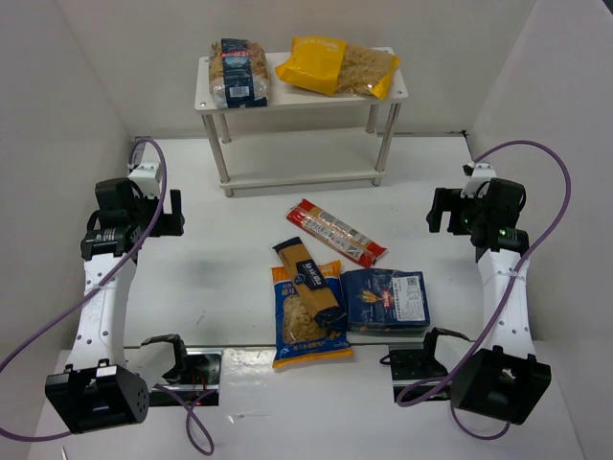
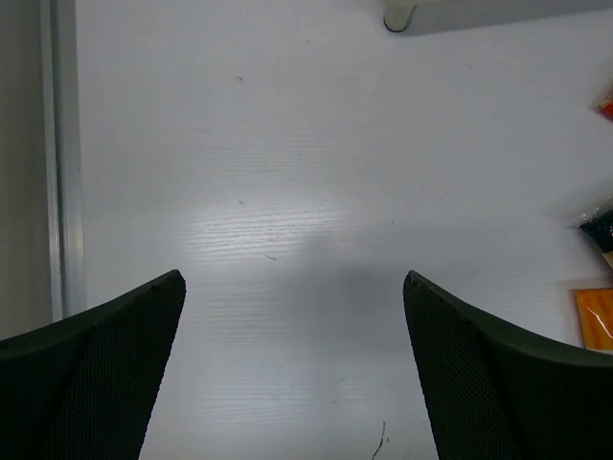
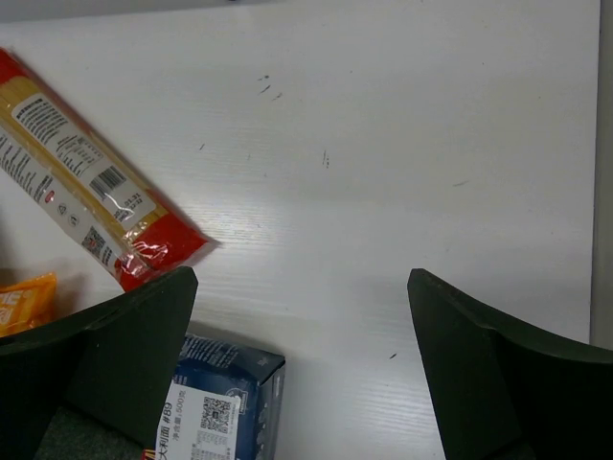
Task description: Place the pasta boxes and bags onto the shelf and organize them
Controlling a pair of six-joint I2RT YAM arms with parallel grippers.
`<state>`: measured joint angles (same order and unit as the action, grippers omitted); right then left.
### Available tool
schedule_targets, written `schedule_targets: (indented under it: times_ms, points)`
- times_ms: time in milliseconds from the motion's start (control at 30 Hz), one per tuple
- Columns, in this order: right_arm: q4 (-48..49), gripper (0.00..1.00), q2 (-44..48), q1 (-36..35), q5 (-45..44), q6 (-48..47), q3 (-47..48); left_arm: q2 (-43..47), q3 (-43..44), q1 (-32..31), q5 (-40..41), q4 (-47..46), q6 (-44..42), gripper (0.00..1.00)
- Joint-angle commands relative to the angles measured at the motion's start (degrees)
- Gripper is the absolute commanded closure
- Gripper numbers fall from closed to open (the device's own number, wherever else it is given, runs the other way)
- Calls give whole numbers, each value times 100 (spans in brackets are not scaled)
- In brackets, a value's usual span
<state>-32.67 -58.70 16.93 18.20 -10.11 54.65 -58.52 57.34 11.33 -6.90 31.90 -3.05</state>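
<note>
The white table (image 1: 239,220) is carrying the shelf (image 1: 326,101) at mid far edge. The shelf's top tier is bearing a clear blue-labelled bag (image 1: 239,72) at the left end and a yellow bag (image 1: 335,65) at the right. Mid-table a long red pack (image 1: 335,233) is lying. Nearer the near edge, a blue-orange windowed bag (image 1: 292,331) is lying under a long yellow pack (image 1: 308,283), touching a dark blue flat pack (image 1: 386,300).

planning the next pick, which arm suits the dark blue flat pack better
Right, probably. The dark blue flat pack lies right of centre and shows beside the open right gripper; the left gripper sees mostly table.
</note>
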Motion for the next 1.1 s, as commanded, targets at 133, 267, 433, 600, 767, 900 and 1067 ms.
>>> schedule_targets:
  times_ms: [133,267,433,600,767,900,1067]
  points:
    - [-73,0,78,39,298,-254,90,69,-12,36,-119,-114,-64,0]
    - [-126,0,78,39,474,-456,37,16,-12,36,-172,-114,-64,0]
    - [-362,0,-167,-162,781,-676,115,16,-12,36,-172,-114,-64,0]
    - [-688,0,-1212,-2697,-368,-650,432,69,-73,36,-67,-114,-64,0]
    - [-609,0,-2231,-4143,-1221,-378,634,192,-127,36,162,-219,-64,0]
    - [-486,0,-2759,-4872,-1020,-237,818,245,-179,36,311,-272,-64,0]
    - [-539,0,-2998,-5639,-688,-237,959,17,-179,36,417,-272,-64,0]
